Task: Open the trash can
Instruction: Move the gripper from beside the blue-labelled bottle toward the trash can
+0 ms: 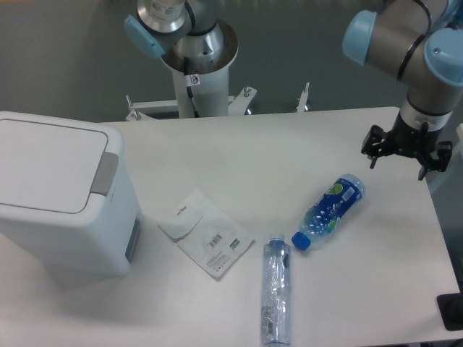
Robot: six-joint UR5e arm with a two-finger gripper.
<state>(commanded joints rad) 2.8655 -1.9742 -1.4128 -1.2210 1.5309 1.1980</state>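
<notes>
The trash can [61, 195] is a large white boxy bin at the left edge of the table, with its flat lid down and a grey push tab [104, 174] on the right rim. My gripper [397, 163] hangs far to the right, above the table's right edge, well away from the bin. Its black fingers [373, 153] are spread apart and hold nothing.
A blue-labelled plastic bottle [331, 211] lies just left of and below the gripper. A clear empty bottle [276, 290] lies near the front edge. A white flat plastic packet [205, 233] lies between the bin and the bottles. The arm's base [196, 72] stands behind the table.
</notes>
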